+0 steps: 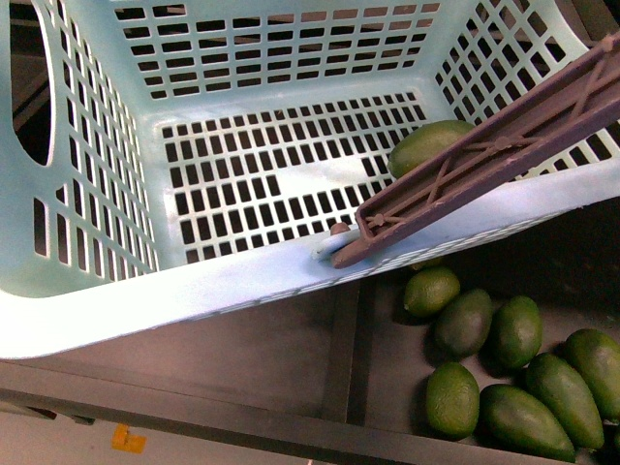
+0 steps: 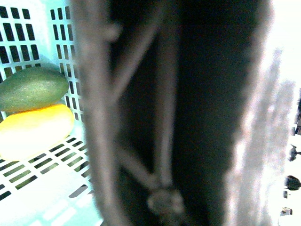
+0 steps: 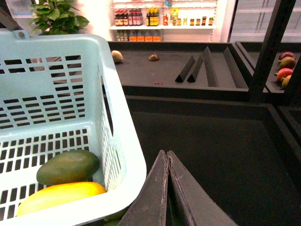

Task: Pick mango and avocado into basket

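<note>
The light teal basket (image 1: 242,281) fills the front view, held up over the dark shelf. The dark green avocado (image 1: 426,145) lies in its right corner, partly behind the brown handle (image 1: 484,160). In the left wrist view the avocado (image 2: 33,88) rests against the yellow mango (image 2: 35,129) on the slotted floor, and the blurred handle (image 2: 162,141) fills the view; my left gripper is shut on it, its fingers hidden. In the right wrist view the avocado (image 3: 68,166) and mango (image 3: 61,195) lie inside the basket (image 3: 127,165). My right gripper (image 3: 166,153) is shut and empty just outside the basket wall.
Several loose avocados (image 1: 513,368) lie in a dark bin below the basket at front right. A dark shelf tray (image 3: 211,141) spreads beside the basket, with dividers (image 3: 202,70) behind. Reddish mangoes (image 3: 284,70) sit at far right. Store shelves with bottles (image 3: 155,19) stand at the back.
</note>
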Action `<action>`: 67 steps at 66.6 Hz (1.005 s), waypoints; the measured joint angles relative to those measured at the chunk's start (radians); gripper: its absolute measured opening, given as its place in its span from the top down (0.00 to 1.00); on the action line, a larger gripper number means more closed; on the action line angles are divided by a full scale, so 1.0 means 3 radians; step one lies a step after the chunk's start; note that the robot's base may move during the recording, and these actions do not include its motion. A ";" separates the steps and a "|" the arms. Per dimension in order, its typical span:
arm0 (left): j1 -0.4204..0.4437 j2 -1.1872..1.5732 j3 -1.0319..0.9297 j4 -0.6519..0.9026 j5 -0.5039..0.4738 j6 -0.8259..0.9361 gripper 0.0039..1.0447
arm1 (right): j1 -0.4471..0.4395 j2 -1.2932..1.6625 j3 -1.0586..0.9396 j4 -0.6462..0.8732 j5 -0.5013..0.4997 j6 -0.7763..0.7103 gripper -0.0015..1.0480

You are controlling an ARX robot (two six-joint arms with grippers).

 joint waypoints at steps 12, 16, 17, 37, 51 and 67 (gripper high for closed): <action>0.0000 0.0000 0.0000 0.0000 -0.0001 0.0000 0.88 | -0.0001 -0.0313 -0.0089 -0.0224 0.0000 0.0000 0.98; 0.0000 0.0000 0.0000 0.0000 -0.0001 0.0000 0.88 | -0.0001 -0.0364 -0.0148 -0.0197 0.0000 0.0000 0.98; 0.0000 0.0000 0.0000 0.0000 -0.0001 0.0001 0.88 | -0.0001 -0.0371 -0.0164 -0.0173 -0.0001 0.0000 0.98; 0.0000 0.0000 0.0000 0.0000 -0.0003 0.0005 0.88 | -0.0003 -0.0908 -0.0196 -0.0627 -0.0009 -0.0001 0.98; 0.0000 0.0000 0.0000 0.0000 0.0000 0.0003 0.88 | -0.0003 -0.1228 -0.0196 -0.0940 -0.0009 0.0000 0.98; 0.0000 0.0000 0.0000 0.0000 0.0000 0.0001 0.88 | -0.0003 -0.1568 -0.0196 -0.1280 -0.0009 0.0000 0.98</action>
